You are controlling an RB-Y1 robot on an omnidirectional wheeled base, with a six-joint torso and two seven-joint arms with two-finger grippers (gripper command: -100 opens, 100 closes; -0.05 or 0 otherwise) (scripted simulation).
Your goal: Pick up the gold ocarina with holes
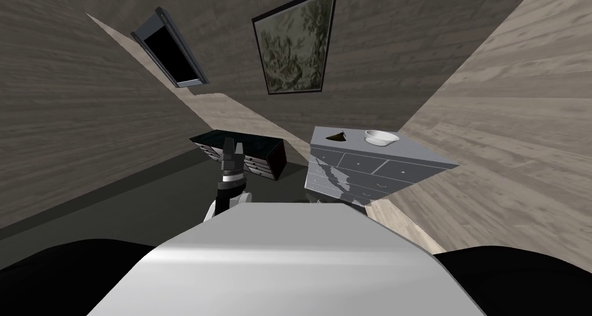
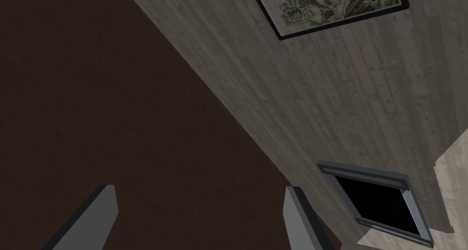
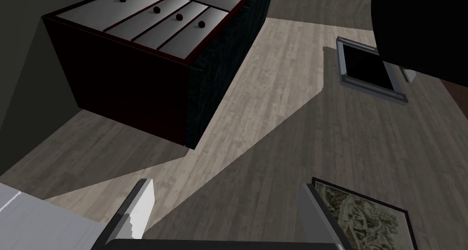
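The ocarina [image 1: 336, 137] is a small dark brown-gold tapered thing lying on top of a grey dresser [image 1: 370, 171], ahead and to my right. My left gripper [image 1: 230, 148] is raised in front of my chest, well left of the dresser and apart from the ocarina. In the left wrist view this gripper [image 2: 201, 194] is open with nothing between its fingers. My right gripper [image 3: 228, 190] is also open and empty, and it faces the wooden wall [image 3: 274, 101] beside a dark chest of drawers [image 3: 137, 69].
A white bowl [image 1: 380, 137] stands on the grey dresser just right of the ocarina. A low dark chest of drawers [image 1: 254, 153] sits on the floor behind my left gripper. Walls close in on both sides.
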